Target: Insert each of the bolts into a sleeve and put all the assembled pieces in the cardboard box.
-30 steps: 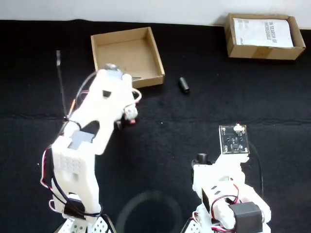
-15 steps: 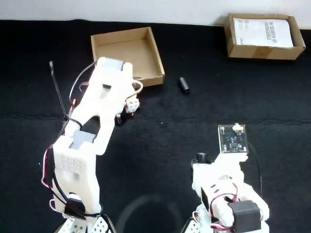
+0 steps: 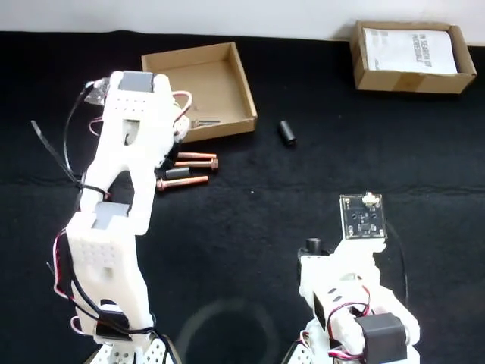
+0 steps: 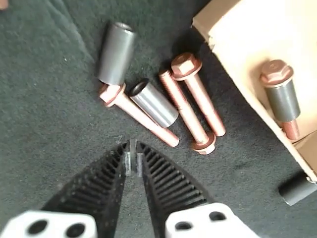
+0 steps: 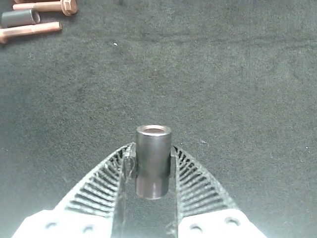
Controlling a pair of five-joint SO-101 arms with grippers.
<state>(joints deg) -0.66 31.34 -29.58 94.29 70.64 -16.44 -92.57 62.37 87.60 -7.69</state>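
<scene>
Three copper bolts (image 4: 190, 106) lie on the black mat beside two grey sleeves (image 4: 116, 59), close to the cardboard box (image 4: 247, 29). Inside the box lies one bolt with a sleeve on it (image 4: 280, 96). My left gripper (image 4: 132, 156) hovers shut and empty just short of the bolts. In the high view the left arm (image 3: 129, 129) stands over the box's front-left corner, with the bolts (image 3: 195, 160) to its right. My right gripper (image 5: 152, 147) is shut on an upright grey sleeve (image 5: 153, 163), raised above the mat near the table's front (image 3: 313, 246).
A loose dark sleeve (image 3: 286, 133) lies right of the cardboard box (image 3: 227, 64). A second cardboard box (image 3: 364, 72) with a printed sheet stands at the back right. Open black mat stretches between the two arms.
The left arm has swung left and back, uncovering the bolts and a sleeve on the mat. The right arm has stayed still with its sleeve.
</scene>
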